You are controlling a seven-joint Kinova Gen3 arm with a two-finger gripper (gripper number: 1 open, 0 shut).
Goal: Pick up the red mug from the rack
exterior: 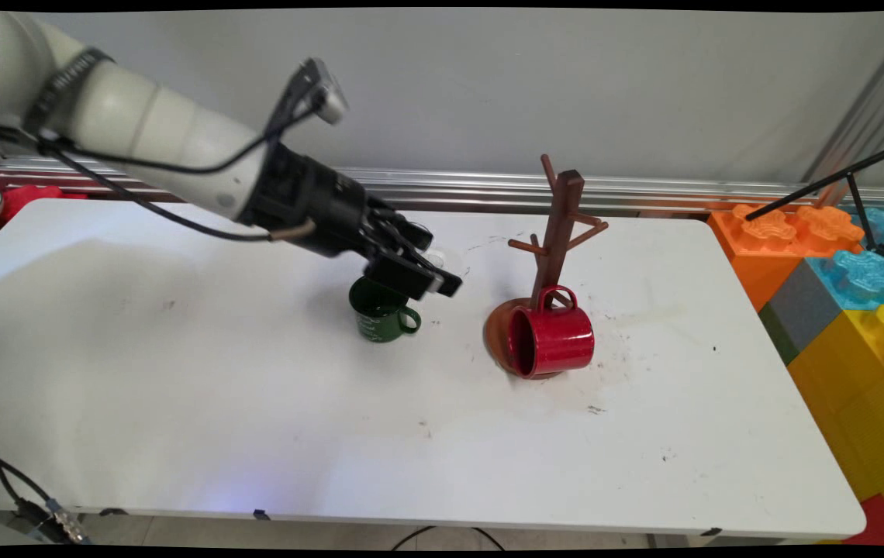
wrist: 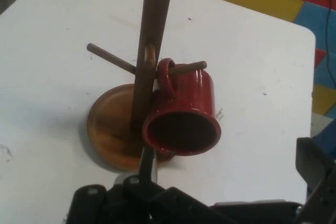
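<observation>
1. White tabletop runs below a grey wall, and my white arm reaches in from the upper left.
2. I see the black two-finger gripper hanging well above a dark green enamel mug, which stands upright near the table's middle, handle to the right.
3. The fingers are spread; nothing sits between them.
4. Right of the mug, well apart, stands a brown wooden mug tree on a round base.
5. A glossy red mug hangs by its handle from a low peg, mouth facing my hand camera.
6. Coloured foam blocks sit at the far right.
</observation>
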